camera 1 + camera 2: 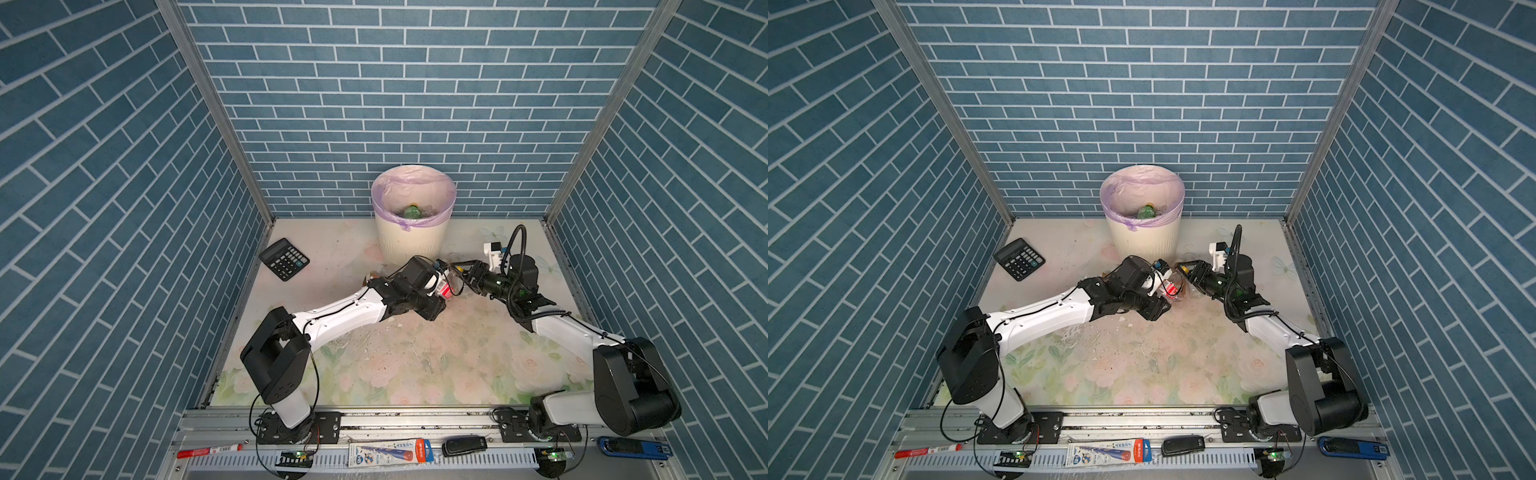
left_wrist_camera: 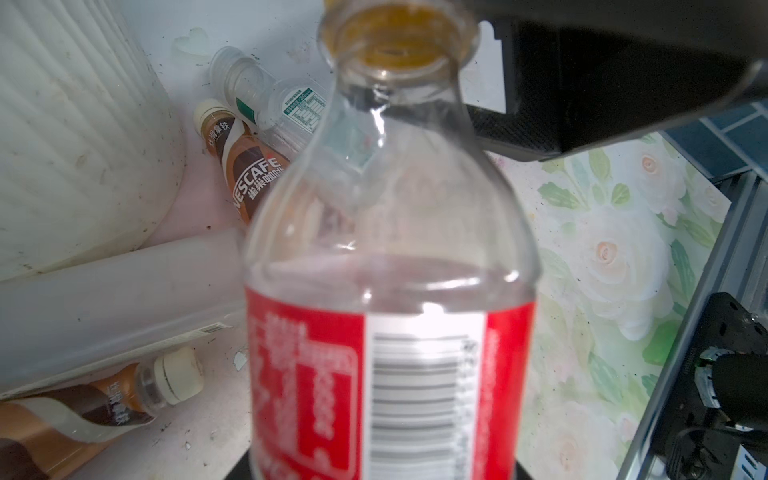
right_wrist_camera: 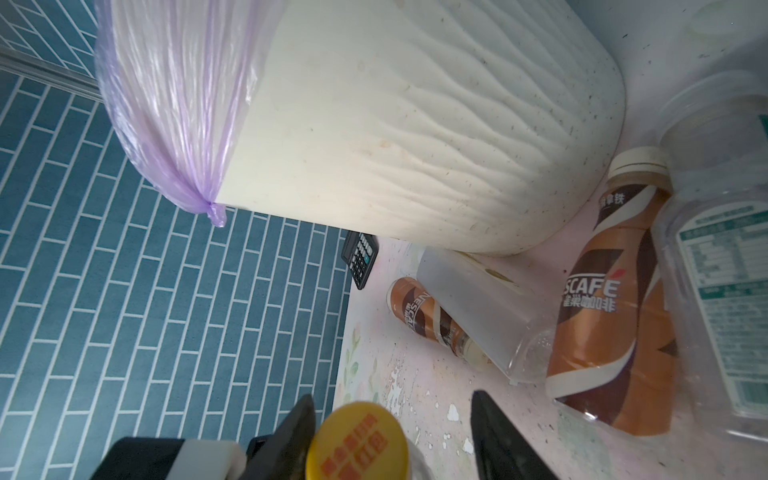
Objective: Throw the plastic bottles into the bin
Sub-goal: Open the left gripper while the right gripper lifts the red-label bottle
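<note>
A floral-print surface (image 1: 415, 365) is boxed in on three sides by blue brick-pattern walls (image 1: 374, 104). A black calculator (image 1: 284, 259) lies near its far left corner. At the middle of the far edge stands the bin (image 1: 409, 243), with a green bottle (image 1: 412, 212) inside. Just in front of the bin the left gripper (image 1: 438, 284) is clamped on a red-labelled bottle (image 2: 390, 270). The right gripper (image 1: 464, 272) reaches in from the right, its jaws parted to either side of the yellow cap (image 3: 357, 440), with a gap on one side. In both top views the left arm (image 1: 345, 309) covers most of what lies at the bin's foot. The wrist views show a second brown bottle (image 3: 419, 307), a frosted bottle (image 3: 478, 299), a brown-labelled bottle (image 3: 615, 299) and a green-labelled clear bottle (image 3: 715, 249), cut off at the frame. What lies deeper in the bin is hard to make out.
</note>
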